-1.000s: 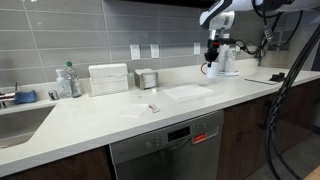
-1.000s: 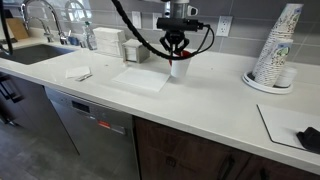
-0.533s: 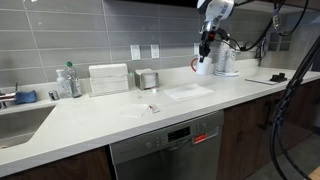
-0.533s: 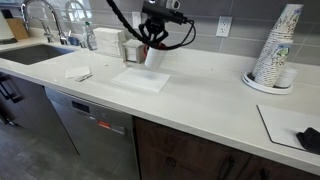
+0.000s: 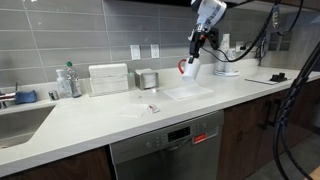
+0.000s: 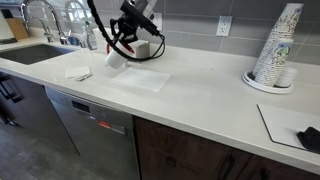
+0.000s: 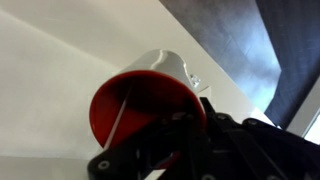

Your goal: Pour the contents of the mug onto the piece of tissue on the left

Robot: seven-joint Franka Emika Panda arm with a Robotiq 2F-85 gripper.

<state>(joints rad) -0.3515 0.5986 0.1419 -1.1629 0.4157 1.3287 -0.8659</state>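
Observation:
My gripper (image 5: 196, 52) is shut on the small white mug (image 5: 189, 68) with the red handle and holds it tilted in the air. It hangs above the flat white piece of tissue (image 5: 190, 92) on the counter. In an exterior view the gripper (image 6: 133, 32) holds the mug (image 6: 117, 59) over the counter by the left end of the tissue (image 6: 143, 80). The wrist view shows the mug's red inside (image 7: 140, 112) and white wall against the gripper (image 7: 170, 135). I see no yellowish contents.
A fainter rumpled sheet (image 5: 140, 108) lies further along the counter, also in an exterior view (image 6: 78, 73). A napkin dispenser (image 5: 108, 78), bottle (image 5: 68, 80) and sink (image 5: 20, 120) stand beyond. Stacked paper cups (image 6: 276, 45) and a mat (image 6: 295, 125) are at the far end.
The gripper has carried the mug up from the back of the counter across to above the flat tissue and tipped it part way over.

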